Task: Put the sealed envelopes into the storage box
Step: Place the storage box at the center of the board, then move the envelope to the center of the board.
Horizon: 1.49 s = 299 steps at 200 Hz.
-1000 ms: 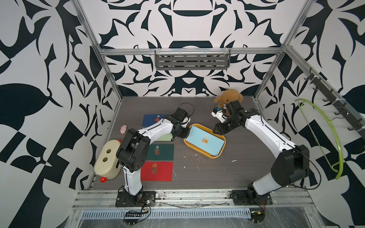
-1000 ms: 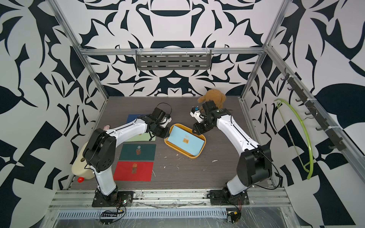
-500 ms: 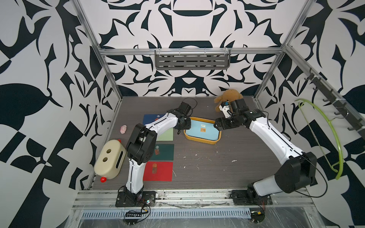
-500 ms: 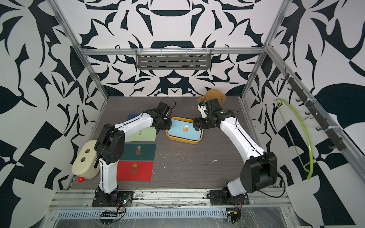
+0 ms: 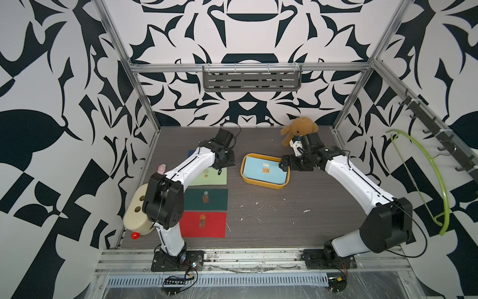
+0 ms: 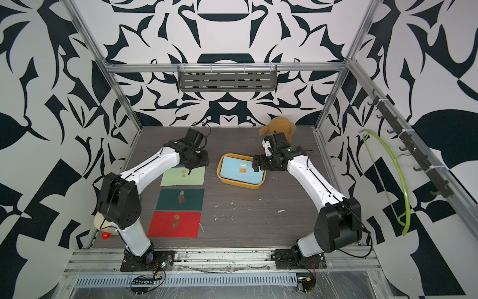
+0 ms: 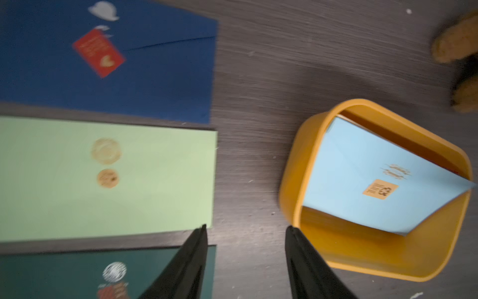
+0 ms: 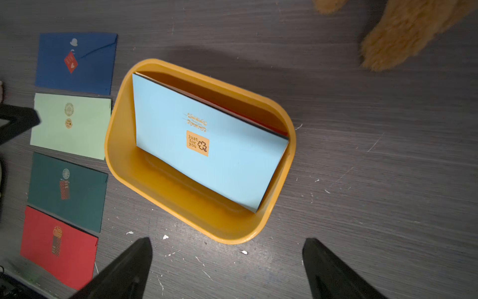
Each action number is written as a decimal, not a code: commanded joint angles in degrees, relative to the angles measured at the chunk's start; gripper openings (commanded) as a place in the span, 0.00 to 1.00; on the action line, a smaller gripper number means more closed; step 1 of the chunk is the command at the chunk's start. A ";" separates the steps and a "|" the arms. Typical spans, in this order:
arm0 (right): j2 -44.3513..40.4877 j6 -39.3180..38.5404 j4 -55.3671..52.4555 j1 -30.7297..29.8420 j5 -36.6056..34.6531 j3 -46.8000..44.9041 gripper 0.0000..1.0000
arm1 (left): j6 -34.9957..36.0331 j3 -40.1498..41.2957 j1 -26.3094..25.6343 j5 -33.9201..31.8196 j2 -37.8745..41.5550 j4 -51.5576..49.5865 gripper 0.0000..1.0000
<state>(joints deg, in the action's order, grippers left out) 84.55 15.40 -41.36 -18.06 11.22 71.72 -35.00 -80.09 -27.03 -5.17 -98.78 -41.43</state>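
I count 4 flat paper envelopes: navy, light-green, dark-green, red | light-blue in rounded plastic box | left gripper, right gripper fingers apart

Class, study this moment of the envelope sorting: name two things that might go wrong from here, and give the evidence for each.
1. The light blue envelope leans tilted in the storage box, with a corner at the rim; the next one may catch on it.
2. The light green envelope and dark green envelope lie flat and close together; the open left gripper near their ends may shift both.
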 commanded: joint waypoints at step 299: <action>-6.53 8.33 -2.21 6.52 -0.49 -12.24 0.93 | -37.25 -6.76 -33.35 14.29 -23.25 5.00 0.51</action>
<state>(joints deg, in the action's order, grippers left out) 78.30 22.87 -45.15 -12.93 10.41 59.92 -70.81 -82.30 -59.55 7.90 -116.57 -41.08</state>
